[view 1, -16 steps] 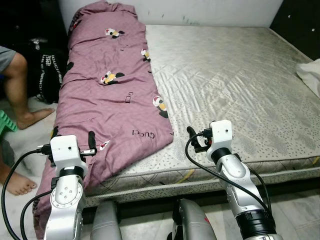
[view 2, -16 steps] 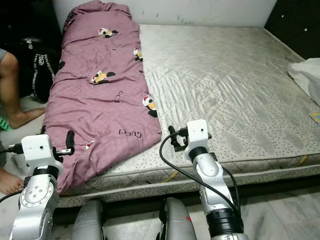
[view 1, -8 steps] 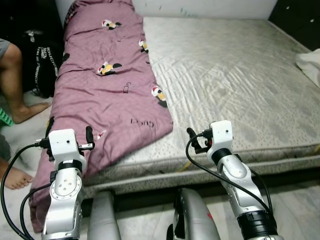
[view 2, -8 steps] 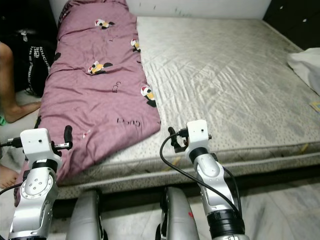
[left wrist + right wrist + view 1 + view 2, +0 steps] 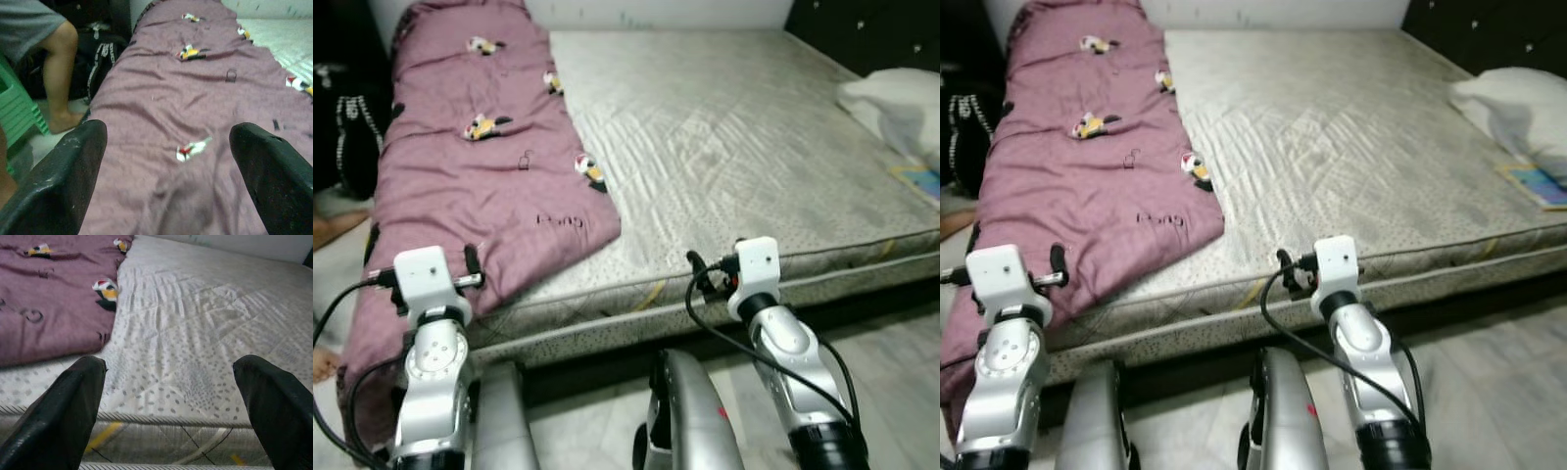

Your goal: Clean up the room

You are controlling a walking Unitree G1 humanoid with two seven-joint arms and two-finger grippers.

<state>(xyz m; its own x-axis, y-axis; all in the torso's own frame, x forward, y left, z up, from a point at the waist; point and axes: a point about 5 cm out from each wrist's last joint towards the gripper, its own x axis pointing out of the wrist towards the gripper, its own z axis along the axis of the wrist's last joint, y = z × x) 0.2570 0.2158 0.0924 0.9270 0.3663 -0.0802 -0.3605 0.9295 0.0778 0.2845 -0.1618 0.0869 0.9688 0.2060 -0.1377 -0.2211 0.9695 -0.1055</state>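
A: Left wrist view: left gripper [image 5: 168,176] spread wide, nothing pinched; purple blanket [image 5: 195,122] straight ahead of the fingers [image 5: 63,171], draping past them off the mattress edge. Person's leg [image 5: 61,73] and green stool [image 5: 17,110] off to that gripper's outer side, black bag [image 5: 100,54] beyond.

B: Right side?

A: Right gripper [image 5: 171,401] spread just as wide, empty, held just short of the bare mattress [image 5: 205,333] edge; blanket corner ahead and toward the left gripper.

B: Step in hand, as judged?

A: Probably approach to the blanket for folding or straightening. Best done by stepping closer, keeping both grippers level, closing on the hanging near hem with the left, on the near corner [image 5: 597,230] with the right. Low bite on the fabric advisable, clear of the mattress piping. Wide berth from the person's leg.

B: Versus one second ago?

A: Whole head view shifted rightward: camera turn, not blanket motion. White pillow [image 5: 1508,98] and a coloured book [image 5: 1538,181] beyond the right gripper now more in view; the person's legs mostly gone past the head view's left edge, feet still partly showing. Both grippers held out front, much as before.
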